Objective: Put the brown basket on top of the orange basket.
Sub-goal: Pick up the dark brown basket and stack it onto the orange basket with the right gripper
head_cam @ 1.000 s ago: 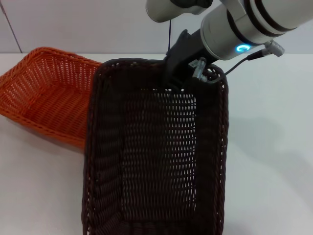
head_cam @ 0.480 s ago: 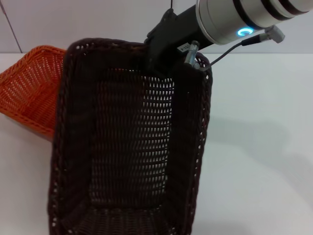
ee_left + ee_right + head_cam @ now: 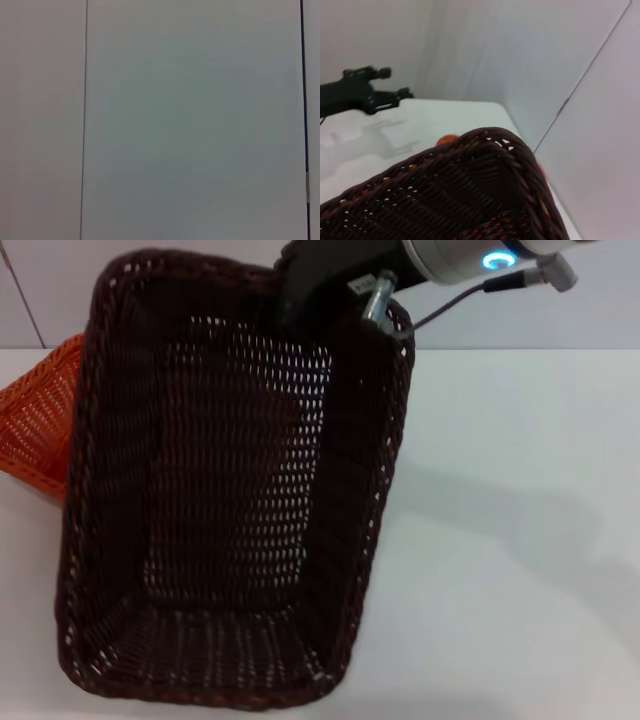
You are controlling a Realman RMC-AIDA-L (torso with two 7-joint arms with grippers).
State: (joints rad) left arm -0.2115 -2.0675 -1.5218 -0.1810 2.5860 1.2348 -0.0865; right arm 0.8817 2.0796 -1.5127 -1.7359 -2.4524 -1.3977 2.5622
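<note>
The brown basket [image 3: 220,500] hangs in the air, tilted, with its open side facing me, and fills most of the head view. My right gripper [image 3: 312,320] is shut on its far rim, near the far right corner. The basket's braided corner fills the lower part of the right wrist view [image 3: 480,195]. The orange basket [image 3: 38,420] lies on the white table at the left, mostly hidden behind the brown basket; a bit of its rim [image 3: 447,139] shows past the brown rim. My left gripper [image 3: 390,95] shows far off over the table in the right wrist view.
The white table [image 3: 520,540] stretches to the right of the baskets, with a white wall [image 3: 560,320] behind it. The left wrist view shows only a plain panelled wall [image 3: 190,120].
My right gripper has lifted the brown basket and carried it to the left. It now covers more of the orange basket.
</note>
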